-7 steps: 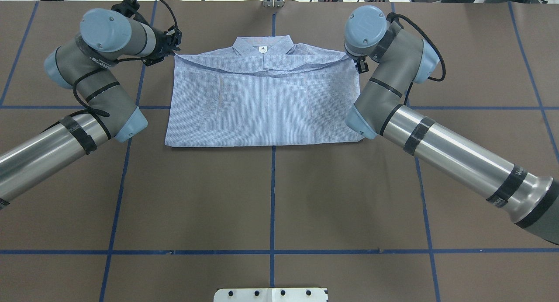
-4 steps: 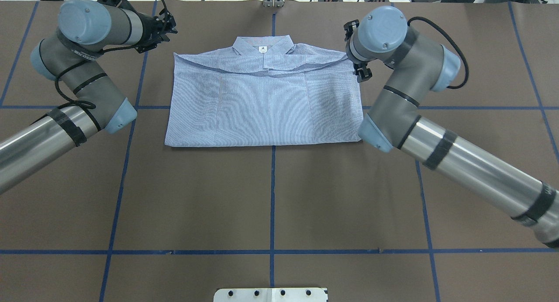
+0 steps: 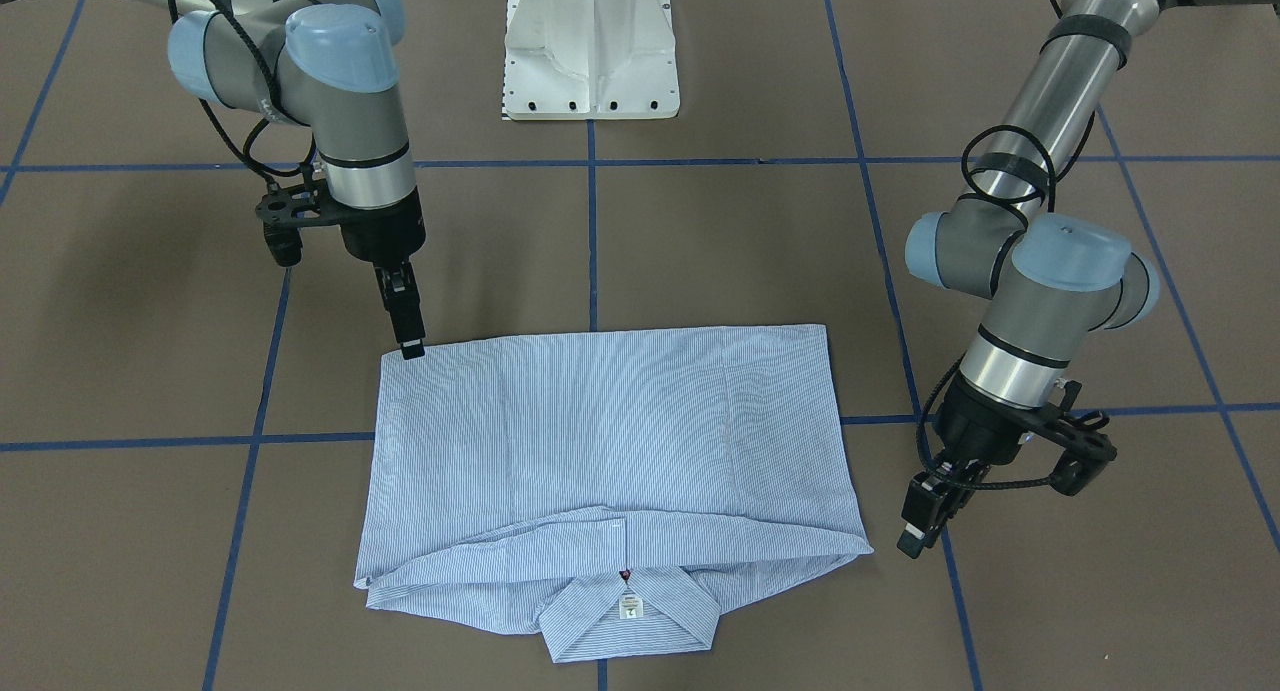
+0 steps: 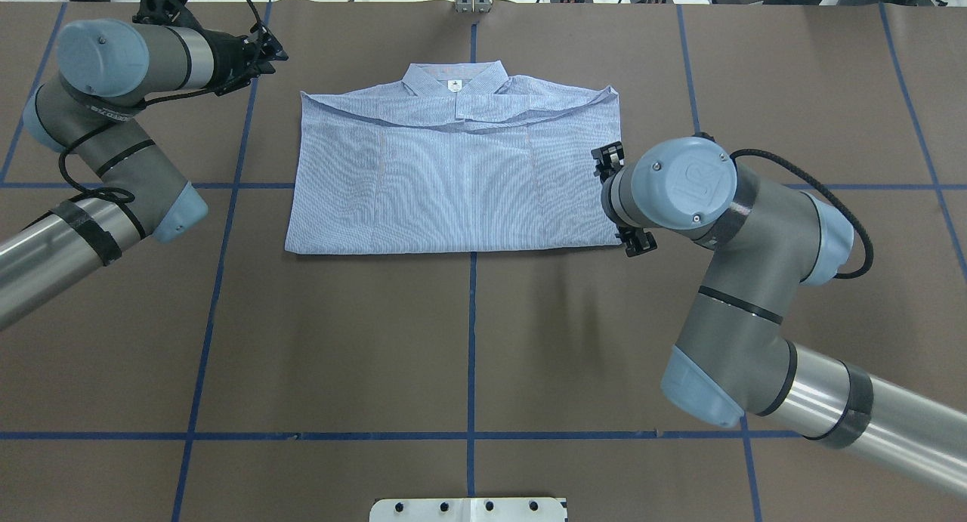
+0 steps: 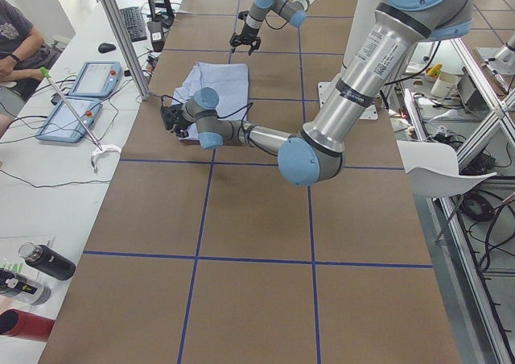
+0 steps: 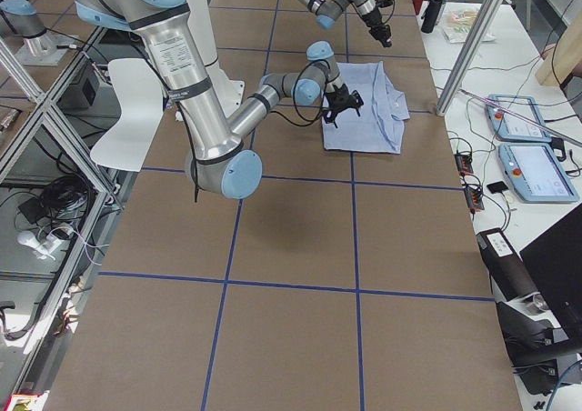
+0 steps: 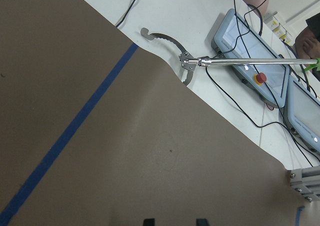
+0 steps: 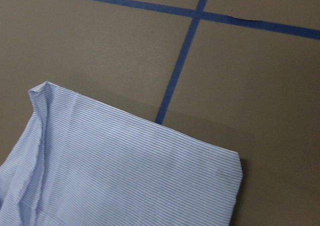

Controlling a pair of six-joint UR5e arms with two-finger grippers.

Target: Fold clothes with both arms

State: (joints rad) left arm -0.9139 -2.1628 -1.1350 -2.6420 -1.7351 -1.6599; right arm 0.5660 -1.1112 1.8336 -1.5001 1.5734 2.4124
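The light blue striped shirt lies folded flat on the brown table, collar toward the far side. My left gripper hangs open and empty beside the collar-end corner, apart from the cloth; its two fingertips show spread over bare table. My right gripper points down at the hem corner nearest the robot, well above the cloth, open and holding nothing. From overhead the right wrist hides it. The right wrist view shows that shirt corner lying flat.
The white pedestal base stands at the robot's side of the table. Blue tape lines cross the brown surface. Past the far edge lie a metal reaching tool and teach pendants; a person sits there.
Both grippers have left the shirt's collar-end corners. The left one drew outward and away. The right arm swung back along the shirt's edge to the hem corner.
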